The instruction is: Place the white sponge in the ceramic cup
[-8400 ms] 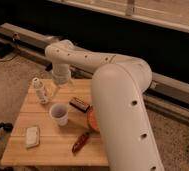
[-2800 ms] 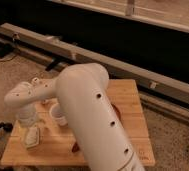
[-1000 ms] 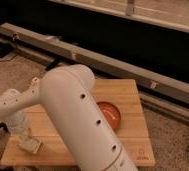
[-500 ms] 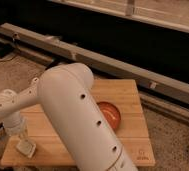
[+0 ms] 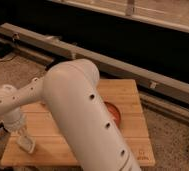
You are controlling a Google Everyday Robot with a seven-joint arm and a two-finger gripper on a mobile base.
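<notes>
At the far left the gripper (image 5: 21, 133) is hanging over the near left corner of the table (image 5: 47, 144), pointing down from a white wrist. The sponge (image 5: 27, 145) is held in the gripper just above the wood, a pale pad close to the table's left edge. The gripper's tip is touching it (how wide the grip is standing I cannot tell). From that wrist the arm (image 5: 83, 115) is stretching rightward into a big white casing, which is filling the middle of the view and covering much of the tabletop. Just right of the casing, part of an orange bowl (image 5: 114, 113) is peeking out on the wood. Behind the table a grey rail (image 5: 113, 62) is running along a dark wall.
</notes>
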